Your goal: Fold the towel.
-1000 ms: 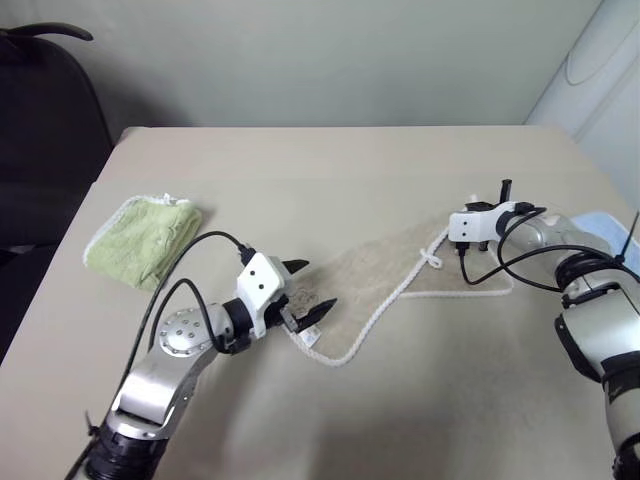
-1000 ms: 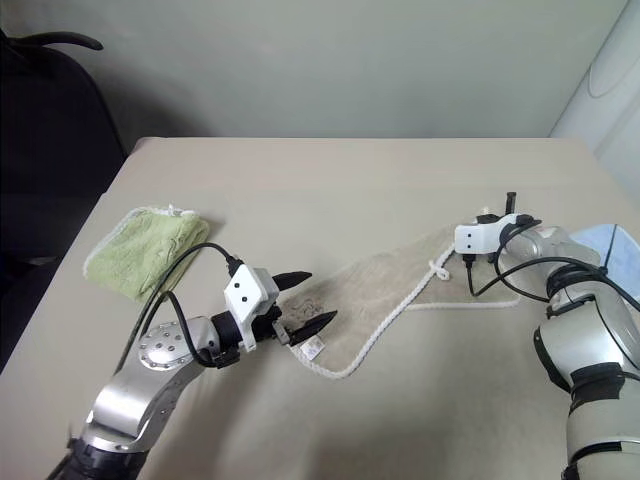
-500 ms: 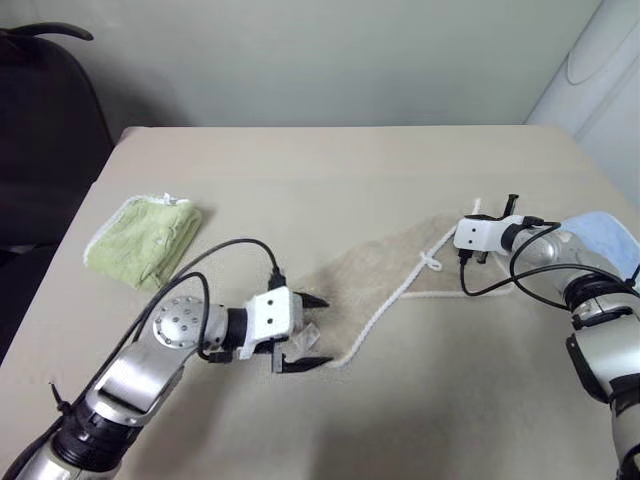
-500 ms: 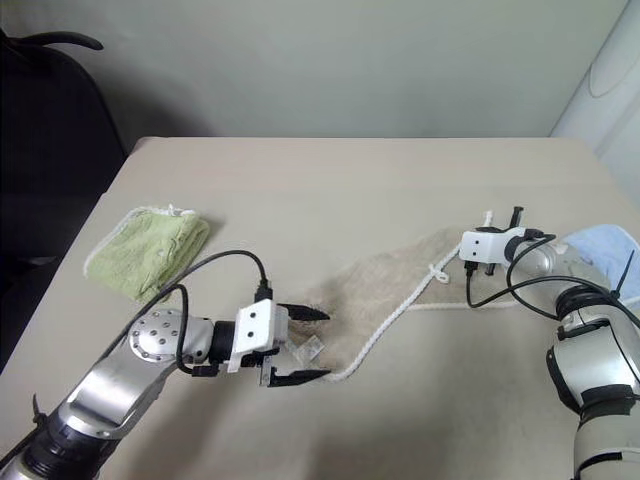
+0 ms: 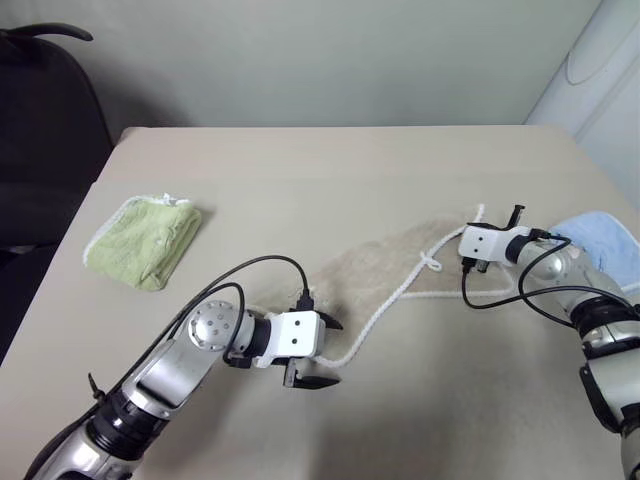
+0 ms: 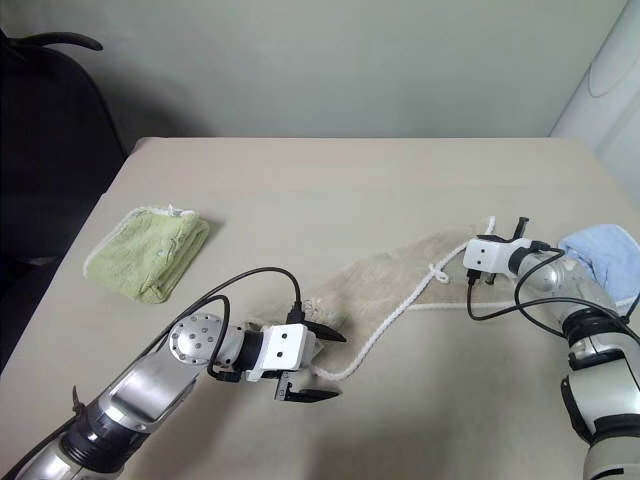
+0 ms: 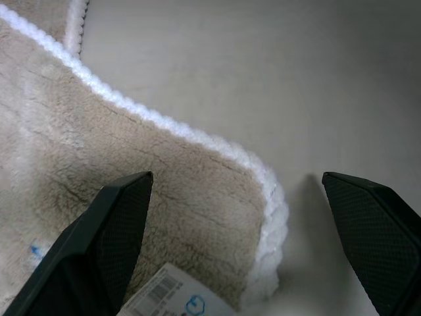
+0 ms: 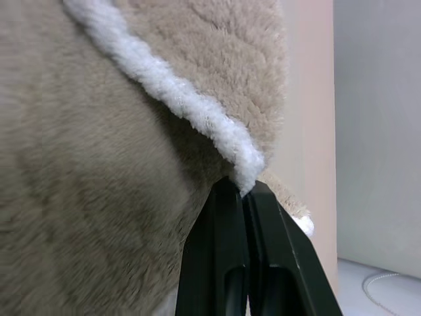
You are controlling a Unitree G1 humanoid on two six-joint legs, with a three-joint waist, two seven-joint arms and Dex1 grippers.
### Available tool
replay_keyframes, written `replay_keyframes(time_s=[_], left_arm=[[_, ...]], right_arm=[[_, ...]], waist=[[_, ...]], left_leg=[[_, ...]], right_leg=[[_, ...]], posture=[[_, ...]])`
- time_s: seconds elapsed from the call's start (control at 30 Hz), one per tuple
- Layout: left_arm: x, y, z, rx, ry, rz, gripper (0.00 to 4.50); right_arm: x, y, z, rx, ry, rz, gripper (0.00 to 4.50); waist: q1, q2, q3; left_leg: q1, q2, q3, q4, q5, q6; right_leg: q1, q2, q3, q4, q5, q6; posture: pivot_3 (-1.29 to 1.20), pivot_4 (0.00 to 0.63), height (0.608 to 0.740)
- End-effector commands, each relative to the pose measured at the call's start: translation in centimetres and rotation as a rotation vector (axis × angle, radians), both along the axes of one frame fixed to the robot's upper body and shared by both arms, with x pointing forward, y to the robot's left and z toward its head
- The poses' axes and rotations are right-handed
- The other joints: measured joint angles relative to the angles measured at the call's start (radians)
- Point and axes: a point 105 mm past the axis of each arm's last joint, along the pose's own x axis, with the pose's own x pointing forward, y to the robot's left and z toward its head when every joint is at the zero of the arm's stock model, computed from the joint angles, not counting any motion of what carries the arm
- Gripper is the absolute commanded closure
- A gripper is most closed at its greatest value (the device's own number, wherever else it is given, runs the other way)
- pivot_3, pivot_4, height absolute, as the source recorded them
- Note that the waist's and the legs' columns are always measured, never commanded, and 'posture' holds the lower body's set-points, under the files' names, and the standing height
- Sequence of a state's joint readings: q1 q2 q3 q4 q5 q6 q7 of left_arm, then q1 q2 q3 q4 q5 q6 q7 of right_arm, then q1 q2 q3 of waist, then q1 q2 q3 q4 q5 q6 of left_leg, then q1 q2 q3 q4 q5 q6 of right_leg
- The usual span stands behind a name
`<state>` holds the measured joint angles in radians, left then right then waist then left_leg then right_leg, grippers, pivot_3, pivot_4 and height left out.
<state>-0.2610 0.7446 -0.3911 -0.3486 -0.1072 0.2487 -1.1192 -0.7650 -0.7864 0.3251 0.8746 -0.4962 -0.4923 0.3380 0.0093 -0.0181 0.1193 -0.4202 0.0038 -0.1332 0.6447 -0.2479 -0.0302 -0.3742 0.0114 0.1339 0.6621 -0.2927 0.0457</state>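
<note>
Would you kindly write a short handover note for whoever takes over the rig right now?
Left gripper: open, low over the table, its jaws on either side of the towel's near corner, nothing held.
Right gripper: shut on the towel's far corded edge, lifting it slightly.
Towel: folded over on itself on the table between the two grippers; its label sits at the near corner.
Green towel lies at the table's left, blue towel at its right.
Done: one corner gripped.
Left: close the left gripper on the near corner, then fold.

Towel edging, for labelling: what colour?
White, on the beige towel; clearest in the left wrist view.
</note>
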Motion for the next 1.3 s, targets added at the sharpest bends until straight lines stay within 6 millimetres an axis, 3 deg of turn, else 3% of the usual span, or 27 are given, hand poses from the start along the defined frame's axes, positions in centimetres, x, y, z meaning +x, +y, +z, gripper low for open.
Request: replay_keyframes(time_s=[0.03, 0.23, 0.37, 0.7, 1.0, 1.13, 1.3], left_arm=[[-0.5, -0.2, -0.5, 0.033, -0.017, -0.017, 0.00], [-0.3, 0.1, -1.2, 0.069, -0.032, -0.024, 0.00], [0.3, 0.1, -1.3, 0.060, -0.054, -0.015, 1.06], [1.1, 0.2, -1.1, 0.037, -0.073, -0.003, 4.47], [1.0, 0.0, -0.1, -0.024, -0.063, 0.026, 4.47], [0.5, 0.2, 0.0, -0.025, -0.039, 0.026, 3.41], [0.6, 0.4, -0.1, 0.007, -0.077, 0.026, 1.63]], right_arm=[[-0.3, -0.2, 2.3, 0.031, -0.055, 0.001, 4.49], [-1.1, -0.4, 3.0, 0.040, -0.066, -0.008, 4.49], [-1.6, -0.8, 3.3, 0.047, -0.078, -0.027, 4.50], [-2.1, -1.3, 3.8, 0.047, -0.092, -0.045, 4.50], [-2.2, -1.3, 3.9, 0.036, -0.087, -0.038, 4.50], [-2.2, -1.3, 3.8, 0.035, -0.085, -0.037, 4.50], [-2.1, -1.3, 3.7, 0.032, -0.083, -0.037, 4.50]], waist=[[0.000, 0.000, 0.000], [0.000, 0.002, -0.001], [0.003, 0.003, -0.002], [0.002, 0.004, -0.002], [0.001, 0.004, -0.002], [-0.001, 0.004, -0.002], [-0.001, 0.004, -0.002]], left_leg=[[0.000, 0.000, 0.000, 0.000, 0.000, 0.000], [0.001, 0.000, 0.000, 0.000, 0.000, 0.000], [0.001, 0.000, 0.000, 0.000, 0.000, 0.000], [0.001, 0.000, 0.000, 0.002, 0.000, 0.002], [0.001, 0.000, 0.000, 0.002, 0.000, 0.002], [0.001, 0.000, 0.000, 0.001, 0.000, 0.002], [0.001, 0.000, 0.000, 0.001, 0.000, 0.002]], right_leg=[[0.000, 0.000, 0.000, 0.000, 0.000, 0.000], [0.001, 0.000, 0.000, 0.000, 0.000, 0.000], [0.001, 0.000, 0.000, 0.000, 0.000, 0.000], [0.003, 0.000, 0.001, -0.001, 0.002, 0.003], [0.003, 0.000, 0.001, -0.002, 0.002, 0.003], [0.002, 0.000, 0.001, -0.002, 0.002, 0.003], [0.002, 0.000, 0.001, -0.002, 0.002, 0.003]], posture=[[0.00, 0.150, 0.740], [0.00, 0.150, 0.740], [0.00, 0.150, 0.740], [0.00, 0.150, 0.740], [0.00, 0.150, 0.740], [0.00, 0.150, 0.740], [0.00, 0.150, 0.740]])
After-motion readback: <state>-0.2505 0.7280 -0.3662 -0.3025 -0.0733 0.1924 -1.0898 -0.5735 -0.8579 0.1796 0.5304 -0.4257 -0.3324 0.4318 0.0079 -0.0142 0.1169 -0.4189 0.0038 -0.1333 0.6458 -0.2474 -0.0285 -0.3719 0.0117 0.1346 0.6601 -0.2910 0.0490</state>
